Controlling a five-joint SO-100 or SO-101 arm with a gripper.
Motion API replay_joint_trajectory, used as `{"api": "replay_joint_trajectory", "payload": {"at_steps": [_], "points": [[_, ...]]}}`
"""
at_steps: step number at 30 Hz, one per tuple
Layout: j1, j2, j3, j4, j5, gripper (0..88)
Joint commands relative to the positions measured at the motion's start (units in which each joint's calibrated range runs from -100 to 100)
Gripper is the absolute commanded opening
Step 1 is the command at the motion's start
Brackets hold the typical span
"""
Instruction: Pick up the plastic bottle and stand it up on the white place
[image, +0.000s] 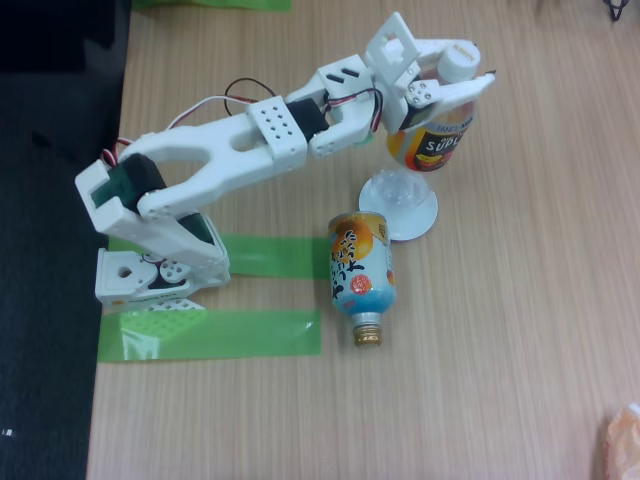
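One arm (210, 165) reaching across light wood table (500, 380), base sitting on green tape strips (210, 335). Dark floor (50, 250) lying along table's left edge. Gripper (450, 100) closing around bottle (432, 140) near cap, holding it tilted, clear base touching white disc (408, 218). Orange-and-blue bottle (361, 272) lying on its side just below disc, gold neck pointing down. Orange object (622, 440) peeking in at lower right corner.

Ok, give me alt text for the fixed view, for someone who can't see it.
A white robot arm on a wooden table holds the plastic bottle in its tool, the clear base on the white place. A shorter orange-and-blue bottle lies beside the disc, and green tape strips mark the table near the arm's base.
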Motion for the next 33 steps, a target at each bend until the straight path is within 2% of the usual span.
{"api": "replay_joint_trajectory", "payload": {"at_steps": [1,17,28,33], "points": [[0.48,-1.0,-0.11,-1.16,0.24,6.5],[3.0,-1.68,1.61,-1.16,0.29,6.5],[3.0,-20.24,9.03,-1.16,0.29,6.5],[2.55,-22.68,10.57,-1.16,0.29,6.5]]}}
